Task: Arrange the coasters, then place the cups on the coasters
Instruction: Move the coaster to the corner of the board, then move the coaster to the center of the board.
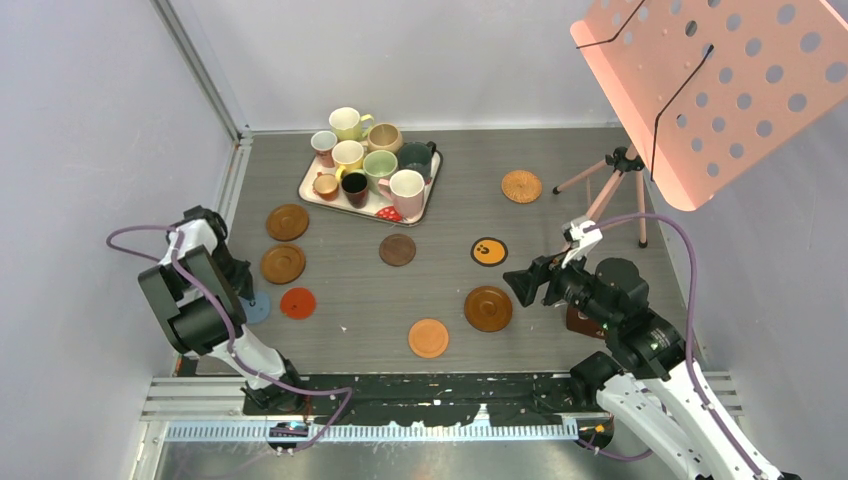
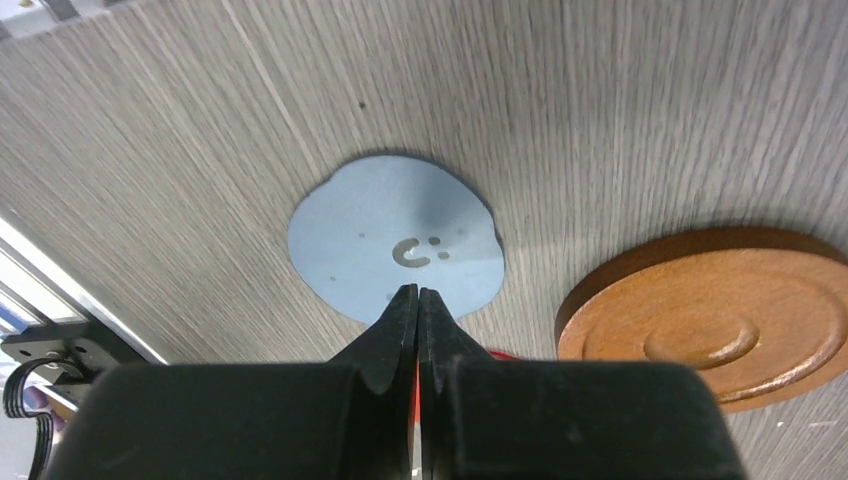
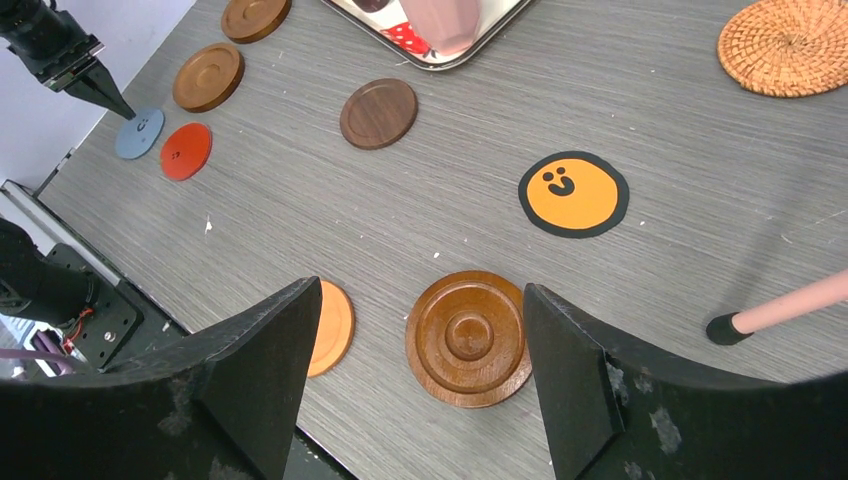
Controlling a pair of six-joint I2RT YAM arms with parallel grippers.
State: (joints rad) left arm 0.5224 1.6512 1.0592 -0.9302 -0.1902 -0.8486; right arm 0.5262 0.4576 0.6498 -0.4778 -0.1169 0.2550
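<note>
Several cups (image 1: 407, 186) stand together on a white tray (image 1: 304, 188) at the back. Coasters lie spread over the table: two brown wooden ones (image 1: 287, 222) (image 1: 283, 263), a blue-grey one (image 2: 395, 240), a red one (image 1: 298, 302), a dark brown one (image 1: 397, 249), a black-and-orange one (image 3: 573, 194), a wicker one (image 1: 521, 186), an orange one (image 1: 428, 338) and a ringed wooden one (image 3: 469, 338). My left gripper (image 2: 418, 292) is shut and empty, its tips at the blue-grey coaster's near edge. My right gripper (image 3: 420, 290) hangs open above the ringed wooden coaster, holding nothing.
A pink perforated board (image 1: 720, 80) on a tripod (image 1: 620, 170) overhangs the right side; one tripod leg (image 3: 790, 305) reaches the table near my right gripper. A wall borders the left side. A dark red-brown object (image 1: 580, 322) lies partly hidden under the right arm.
</note>
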